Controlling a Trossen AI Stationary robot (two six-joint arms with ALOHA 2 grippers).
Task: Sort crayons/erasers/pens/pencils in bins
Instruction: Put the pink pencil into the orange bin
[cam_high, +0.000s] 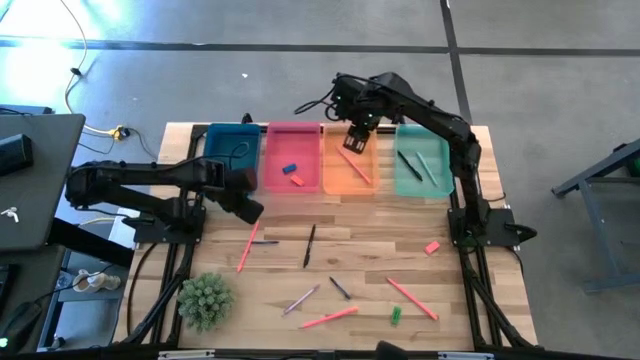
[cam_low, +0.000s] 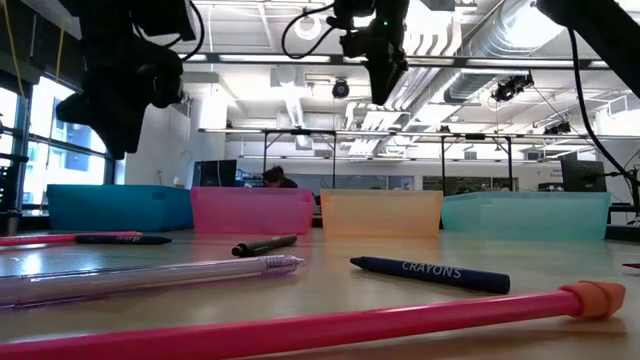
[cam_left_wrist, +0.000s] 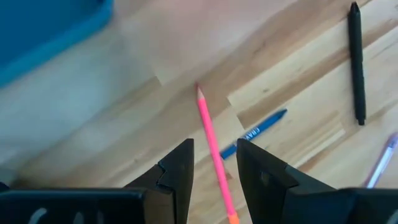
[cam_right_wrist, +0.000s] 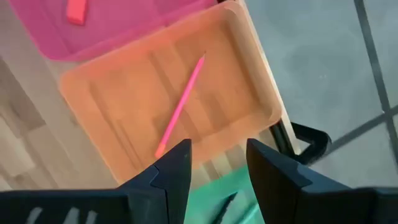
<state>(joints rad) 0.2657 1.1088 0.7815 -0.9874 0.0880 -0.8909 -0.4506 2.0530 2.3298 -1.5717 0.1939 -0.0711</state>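
Note:
Four bins stand in a row at the table's far edge: blue (cam_high: 232, 150), pink (cam_high: 292, 160), orange (cam_high: 350, 168) and teal (cam_high: 422, 168). A blue eraser (cam_high: 289, 168) and a red eraser (cam_high: 297, 181) lie in the pink bin. A pink eraser (cam_high: 431, 247) and a green eraser (cam_high: 396, 316) lie on the table. My left gripper (cam_left_wrist: 214, 149) is open and empty above a pink pencil (cam_left_wrist: 210, 140) and a blue crayon (cam_left_wrist: 258, 129) on the table. My right gripper (cam_right_wrist: 217, 149) is open and empty above the orange bin, where a pink pencil (cam_right_wrist: 180, 107) lies.
A black pen (cam_high: 310, 245), more pens and pink pencils (cam_high: 412, 298) lie scattered on the table's near half. A green plant (cam_high: 205, 300) stands at the near left. Two pens (cam_high: 410, 165) lie in the teal bin, and the blue bin is empty.

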